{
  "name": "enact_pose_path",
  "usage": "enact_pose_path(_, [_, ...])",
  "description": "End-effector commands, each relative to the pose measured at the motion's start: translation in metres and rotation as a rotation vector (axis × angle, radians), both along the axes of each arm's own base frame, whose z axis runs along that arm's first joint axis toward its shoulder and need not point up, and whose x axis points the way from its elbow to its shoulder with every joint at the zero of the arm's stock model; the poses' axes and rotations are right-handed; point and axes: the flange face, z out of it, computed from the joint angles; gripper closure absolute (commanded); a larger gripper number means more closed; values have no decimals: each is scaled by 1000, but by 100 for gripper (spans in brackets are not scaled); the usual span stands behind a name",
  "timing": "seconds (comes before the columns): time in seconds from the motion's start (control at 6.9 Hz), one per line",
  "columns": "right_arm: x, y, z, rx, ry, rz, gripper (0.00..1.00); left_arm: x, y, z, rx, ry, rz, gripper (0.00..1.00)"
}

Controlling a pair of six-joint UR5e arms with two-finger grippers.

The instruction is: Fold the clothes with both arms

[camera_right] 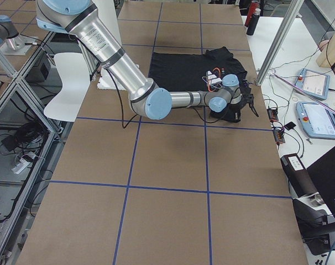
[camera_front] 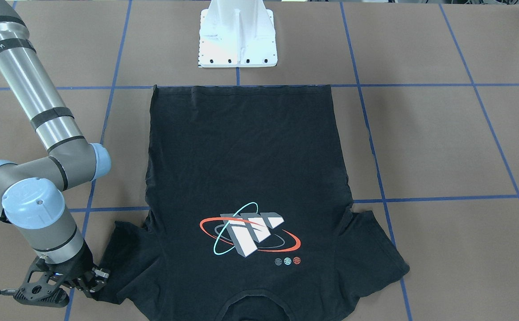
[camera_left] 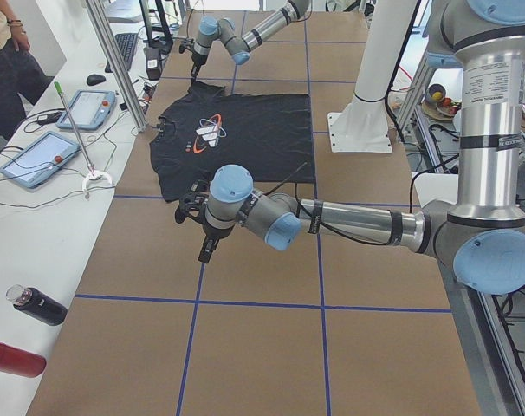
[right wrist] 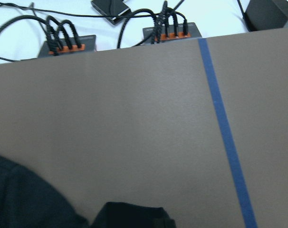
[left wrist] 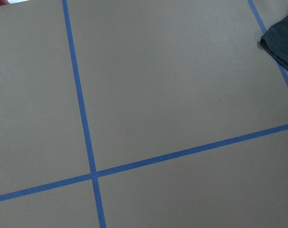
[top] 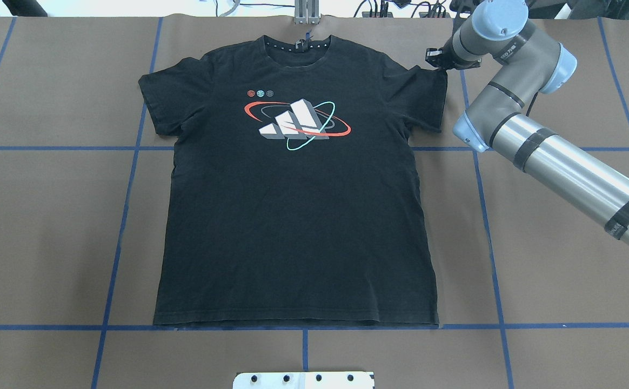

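The right hand (camera_front: 91,280) sits at the lower left of the front-facing view, its fingertips meeting the outer corner of one sleeve of the black T-shirt (camera_front: 241,169). In the overhead view the same hand is at the upper right, at that sleeve's top corner. It pinches the cloth. The fingers are small and dark against dark fabric, and the right wrist camera shows the brown counter (right wrist: 134,118), a blue tape line (right wrist: 225,128), dark cloth along its bottom edge and black cables and connectors on a white surface along its top edge. The left hand (camera_left: 198,227) shows clearly only in the left side view, near the middle of the frame, hanging above the counter near the shirt's closer sleeve. How far it is open cannot be told from there. Its wrist camera sees crossing tape lines and a corner of dark cloth at the upper right. The T-shirt lies spread flat with its logo (top: 297,124) facing up, in the middle of the counter, its collar at the top of the overhead view. The front-facing view cuts the collar off at its bottom edge.
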Motion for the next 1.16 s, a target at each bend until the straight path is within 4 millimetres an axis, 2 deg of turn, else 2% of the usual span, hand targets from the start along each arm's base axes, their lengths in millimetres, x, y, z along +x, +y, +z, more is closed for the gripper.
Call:
enact_pose_path(0.0, [10, 24, -72, 56, -145, -34, 100, 0, 0, -7, 11, 5, 0, 0])
enact_pose_path(0.14, [7, 45, -104, 17, -239, -81, 100, -1, 2, -13, 21, 8, -1, 0])
enact_pose_path(0.29, [-28, 65, -116, -33, -255, -87, 100, -1, 2, -15, 26, 8, -1, 0])
enact_pose_path(0.43, [-56, 67, -128, -15, -234, -78, 100, -1, 2, -16, 28, 8, -1, 0])
enact_pose_path(0.58, [-89, 67, -151, -12, -220, -66, 100, -1, 2, -21, 34, 10, -4, 0])
enact_pose_path(0.72, [-109, 62, -146, -26, -188, -47, 100, -1, 3, -23, 39, 10, -3, 0])
enact_pose_path(0.87, [-124, 53, -150, -32, -165, -35, 100, -2, 2, -23, 39, 8, -5, 0])
enact_pose_path(1.01, [-142, 48, -163, -36, -151, -37, 100, -2, 3, -25, 39, 11, -8, 0])
